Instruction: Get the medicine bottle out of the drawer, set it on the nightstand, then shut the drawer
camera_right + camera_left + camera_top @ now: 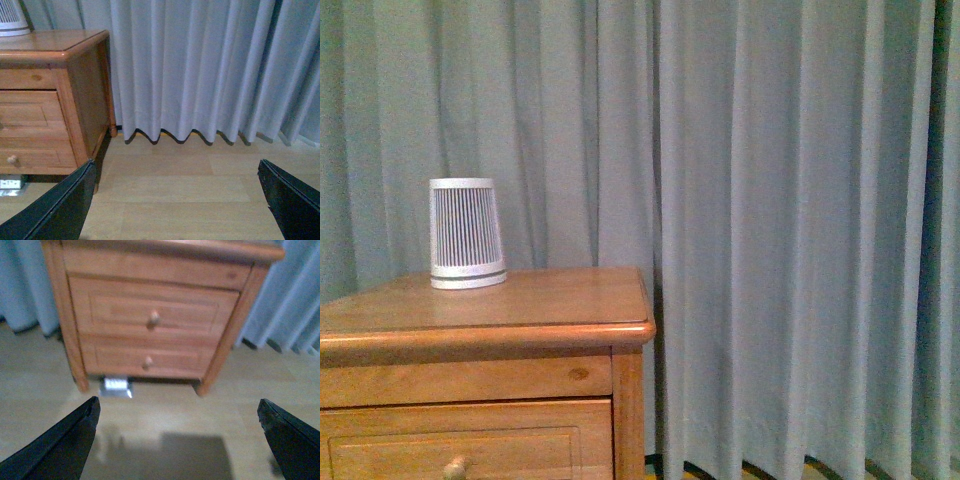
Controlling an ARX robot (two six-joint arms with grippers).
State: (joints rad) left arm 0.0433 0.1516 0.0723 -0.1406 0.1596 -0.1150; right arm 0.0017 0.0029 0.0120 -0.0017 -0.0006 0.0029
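Left hand (177,405) hangs released, fingers (60,445) wide apart, facing the closed drawer (110,307) and well apart from it. It should go to the small knob (154,317), close on it squarely and pull straight out. Medicine bottle is not visible; I judge it lies inside. Right hand (176,165), also released, faces the curtain (200,70) beside the nightstand (85,100).

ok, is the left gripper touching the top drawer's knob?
Apart. Left wrist view: the left gripper hangs open over bare floor, well short of the knob.
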